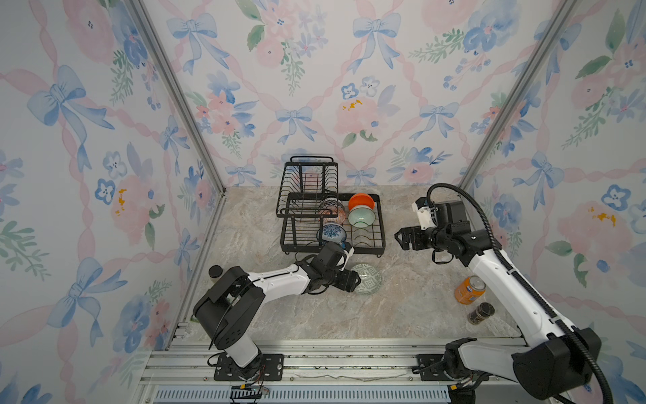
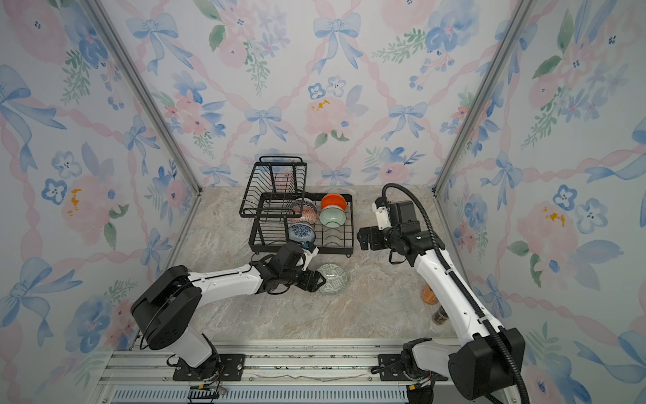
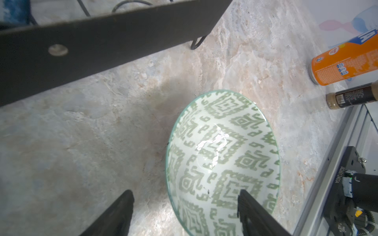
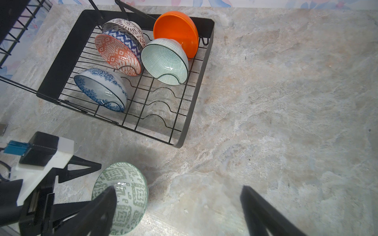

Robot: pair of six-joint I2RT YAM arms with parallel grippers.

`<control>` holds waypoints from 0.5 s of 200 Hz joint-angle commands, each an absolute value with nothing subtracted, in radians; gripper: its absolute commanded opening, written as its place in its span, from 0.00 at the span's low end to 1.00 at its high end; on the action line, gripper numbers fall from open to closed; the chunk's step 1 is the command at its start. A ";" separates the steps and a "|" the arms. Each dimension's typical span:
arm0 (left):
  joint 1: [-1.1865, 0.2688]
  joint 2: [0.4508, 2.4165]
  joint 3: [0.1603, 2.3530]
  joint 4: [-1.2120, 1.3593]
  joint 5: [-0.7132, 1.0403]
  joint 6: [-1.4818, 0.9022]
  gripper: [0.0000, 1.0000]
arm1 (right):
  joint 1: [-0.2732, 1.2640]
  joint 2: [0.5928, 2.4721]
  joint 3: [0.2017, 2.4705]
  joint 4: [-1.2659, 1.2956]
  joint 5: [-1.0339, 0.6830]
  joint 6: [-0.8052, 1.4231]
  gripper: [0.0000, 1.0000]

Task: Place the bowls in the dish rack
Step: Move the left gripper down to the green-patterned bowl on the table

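Floral wallpaper (image 1: 314,70) with blue bows and pink ribbons closes in a marble-patterned desk (image 1: 402,325). At the back of the desk stands the dish rack (image 1: 381,227) (image 2: 350,227) (image 4: 59,67), with its raised upper basket (image 1: 307,182) over the left half and the slotted lower tray open on the right.

Six bowls stand on edge in the lower tray:
- The plain orange bowl (image 1: 361,202) (image 4: 178,30) is at the rack's back right corner.
- The mint green bowl (image 1: 361,217) (image 4: 164,61) leans against it, just in front.
- To their left, a white-black patterned bowl (image 4: 124,26), a blue zigzag bowl (image 4: 122,38) and the orange-white patterned bowl (image 1: 334,208) (image 4: 117,55) sit stacked close in a row.
- The blue-white floral bowl (image 1: 332,233) (image 4: 100,90) sits apart from them, nearer the rack's front.

The green-white geometric bowl (image 1: 368,280) (image 2: 334,278) (image 3: 223,159) (image 4: 126,196) rests mouth up on the desk, just in front of the rack. The left gripper (image 1: 356,280) (image 2: 321,280) (image 3: 185,191) is at this bowl with its fingers apart. One finger is outside the wall and one over the inside, so the rim lies between them unclamped.

The right gripper (image 1: 396,238) (image 2: 359,238) (image 4: 178,187) hangs just right of the rack. Its fingers are spread wide with only bare desk between them.

An orange drink can (image 1: 469,289) (image 3: 343,67) and a dark spice jar (image 1: 481,313) (image 3: 347,98) stand well off to the rack's front right.
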State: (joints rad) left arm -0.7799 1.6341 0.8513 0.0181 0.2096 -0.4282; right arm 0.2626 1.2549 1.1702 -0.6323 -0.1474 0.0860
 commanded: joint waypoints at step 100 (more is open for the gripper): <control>-0.796 1.757 0.921 0.073 0.252 -0.433 0.51 | 0.261 1.235 1.154 -0.611 -0.169 0.076 0.97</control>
